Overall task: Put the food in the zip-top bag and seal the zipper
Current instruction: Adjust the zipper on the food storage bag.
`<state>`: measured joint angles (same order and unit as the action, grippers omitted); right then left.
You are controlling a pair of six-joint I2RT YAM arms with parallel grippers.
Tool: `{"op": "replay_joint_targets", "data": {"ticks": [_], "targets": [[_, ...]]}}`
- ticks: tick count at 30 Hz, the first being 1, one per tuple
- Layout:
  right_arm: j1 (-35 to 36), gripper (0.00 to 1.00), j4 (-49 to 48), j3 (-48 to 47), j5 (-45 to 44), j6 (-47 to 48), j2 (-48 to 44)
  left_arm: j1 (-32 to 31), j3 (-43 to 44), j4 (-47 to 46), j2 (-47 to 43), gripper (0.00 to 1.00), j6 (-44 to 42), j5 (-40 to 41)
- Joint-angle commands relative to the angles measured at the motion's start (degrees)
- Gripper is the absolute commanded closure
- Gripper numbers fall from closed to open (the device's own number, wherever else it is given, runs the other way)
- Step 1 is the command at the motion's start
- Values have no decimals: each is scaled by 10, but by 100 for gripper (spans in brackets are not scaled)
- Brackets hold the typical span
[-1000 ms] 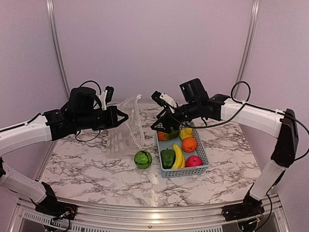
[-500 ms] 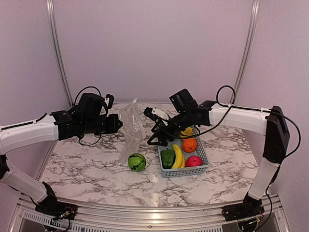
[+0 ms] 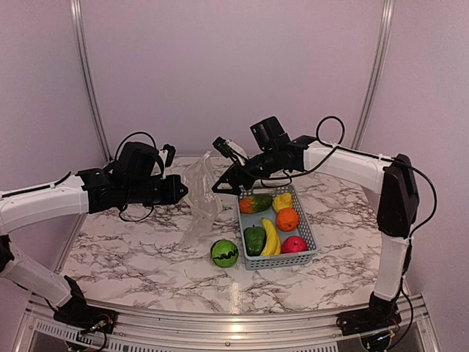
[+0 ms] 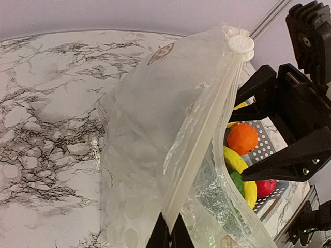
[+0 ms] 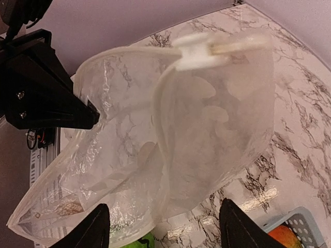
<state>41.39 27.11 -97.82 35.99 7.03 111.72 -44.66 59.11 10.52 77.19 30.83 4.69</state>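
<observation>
No food (image 3: pixel 287 218) seemed bagged: left end effector (image 3: pixel 179 192) pinched the zip-top bag (image 3: pixel 199 199) rim, right end effector (image 3: pixel 223 183) gaped, needing the bag's other rim next.

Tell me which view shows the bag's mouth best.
Right wrist: the bag gapes toward that camera, rim and white slider plain. Left wrist sees the mouth edge-on; the top view shows only a small crumpled bag.
</observation>
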Motion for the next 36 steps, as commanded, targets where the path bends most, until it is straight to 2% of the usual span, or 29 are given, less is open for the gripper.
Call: {"op": "replay_joint_targets", "data": {"ticks": [1, 3, 6, 7, 8, 13, 16, 21, 26, 30, 36], "targets": [[-1, 37, 31, -39, 14, -45, 42, 1, 14, -2, -13, 100, -9, -12], [-1, 50, 41, -54, 16, -47, 52, 1, 16, -1, -14, 100, -9, -9], [0, 80, 64, -73, 18, -48, 52, 2, 20, 9, -13, 100, -9, 4], [0, 94, 75, -78, 11, -46, 47, 1, 25, 20, -12, 100, -11, 15], [-1, 100, 86, -81, 0, -41, 40, 2, 33, 43, -9, 100, -12, 37], [-11, 100, 140, -53, -65, -31, -8, 2, 95, 169, 2, 100, -40, 218], [-32, 100, 129, -6, -87, -46, -42, 2, 107, 185, -2, 100, -63, 270], [-58, 100, 108, 26, -41, -60, -77, 2, 112, 178, -1, 100, -73, 259], [-51, 100, 85, 58, 114, -28, -93, 2, 106, 152, -3, 100, -79, 214], [-23, 75, 101, 63, 145, 36, -101, 2, 89, 116, -29, 100, -78, 150], [36, 43, 124, 125, 70, 180, -139, 3, 108, 174, -60, 100, -77, 188]]}}
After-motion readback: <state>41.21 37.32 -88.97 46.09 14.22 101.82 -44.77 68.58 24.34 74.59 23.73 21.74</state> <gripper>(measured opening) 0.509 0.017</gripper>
